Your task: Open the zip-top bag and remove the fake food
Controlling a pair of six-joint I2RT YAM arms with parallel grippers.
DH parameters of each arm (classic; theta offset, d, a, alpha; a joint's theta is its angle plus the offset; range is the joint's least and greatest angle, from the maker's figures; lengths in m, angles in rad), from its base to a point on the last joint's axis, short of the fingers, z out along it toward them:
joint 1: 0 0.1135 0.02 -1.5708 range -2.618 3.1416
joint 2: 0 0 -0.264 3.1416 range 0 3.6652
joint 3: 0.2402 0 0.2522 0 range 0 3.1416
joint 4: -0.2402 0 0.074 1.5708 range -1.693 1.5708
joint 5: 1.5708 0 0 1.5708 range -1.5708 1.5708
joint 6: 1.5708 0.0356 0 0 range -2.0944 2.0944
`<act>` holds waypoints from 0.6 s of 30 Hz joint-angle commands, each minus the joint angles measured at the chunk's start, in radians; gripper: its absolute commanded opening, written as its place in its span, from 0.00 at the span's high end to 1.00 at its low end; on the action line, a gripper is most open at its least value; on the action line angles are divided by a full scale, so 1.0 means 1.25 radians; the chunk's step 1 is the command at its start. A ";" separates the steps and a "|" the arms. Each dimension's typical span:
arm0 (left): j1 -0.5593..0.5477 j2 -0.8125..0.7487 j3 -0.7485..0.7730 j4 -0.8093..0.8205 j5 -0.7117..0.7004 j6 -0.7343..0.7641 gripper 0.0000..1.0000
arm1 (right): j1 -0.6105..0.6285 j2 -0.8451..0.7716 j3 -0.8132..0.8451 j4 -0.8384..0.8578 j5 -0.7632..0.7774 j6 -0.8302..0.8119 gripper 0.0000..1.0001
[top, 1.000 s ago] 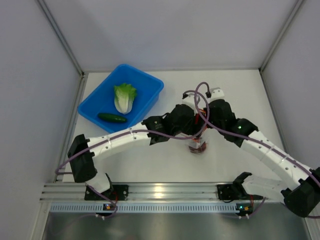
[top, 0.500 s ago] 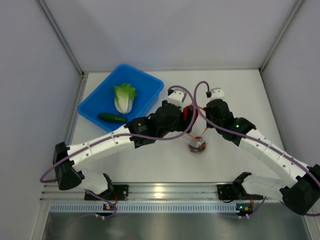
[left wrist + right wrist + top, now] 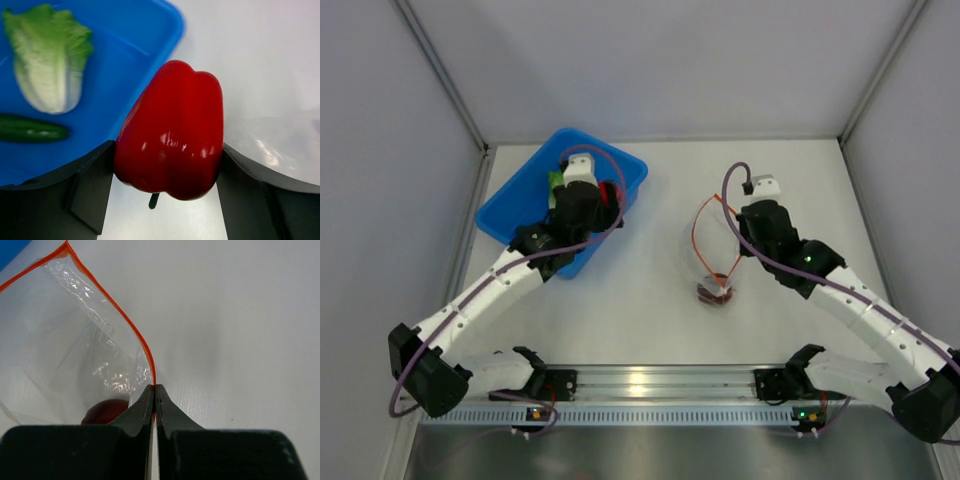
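left gripper is no longer at the bag: half a second ago it was mid-table beside the right arm, now it's hanging over the blue bin, clamping the red pepper between both fingers

wrist view is showing the pepper straddling the bin's rim, part over blue, part over the white table, so it's not quite lined up for a drop yet

lettuce and cucumber are already lying in the bin; once this pepper goes in, that's three pieces out

right gripper is pinching the zip-top bag by its orange zipper strip, jaws pressed together on the film, and holding it up mid-table, well apart from the bin

bag is looking clear and crinkly, mouth gaping in a wide loop, body sagging below the pinch

dark red round piece is sitting at the bottom of the bag, so I'm judging the job as one item short of done
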 commanded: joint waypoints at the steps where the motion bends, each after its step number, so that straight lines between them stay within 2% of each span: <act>1: 0.148 -0.014 -0.050 -0.029 0.023 0.006 1.00 | -0.013 -0.026 0.023 -0.010 0.003 0.008 1.00; 3: 0.222 -0.010 -0.083 -0.028 0.084 -0.004 1.00 | -0.014 -0.032 0.017 -0.008 -0.001 0.006 1.00; 4: 0.291 -0.006 -0.093 -0.028 0.101 -0.006 1.00 | -0.013 -0.032 0.015 -0.007 0.001 0.006 1.00; 9: 0.397 0.041 -0.129 -0.025 0.114 -0.009 1.00 | -0.014 -0.046 -0.004 0.000 0.004 0.004 1.00; 11: 0.431 0.071 -0.134 -0.026 0.123 -0.013 0.89 | -0.014 -0.053 -0.012 0.003 0.008 0.000 1.00; 13: 0.473 0.105 -0.134 -0.026 0.143 -0.015 0.74 | -0.014 -0.059 -0.015 0.000 0.012 -0.003 1.00; 14: 0.486 0.114 -0.134 -0.026 0.145 -0.017 0.62 | -0.014 -0.061 -0.015 -0.002 0.014 -0.005 1.00; 15: 0.497 0.131 -0.132 -0.026 0.155 -0.020 0.43 | -0.014 -0.062 -0.017 -0.002 0.014 -0.007 1.00; 18: 0.534 0.149 -0.127 -0.026 0.170 -0.026 0.25 | -0.013 -0.068 -0.017 -0.011 0.019 -0.009 1.00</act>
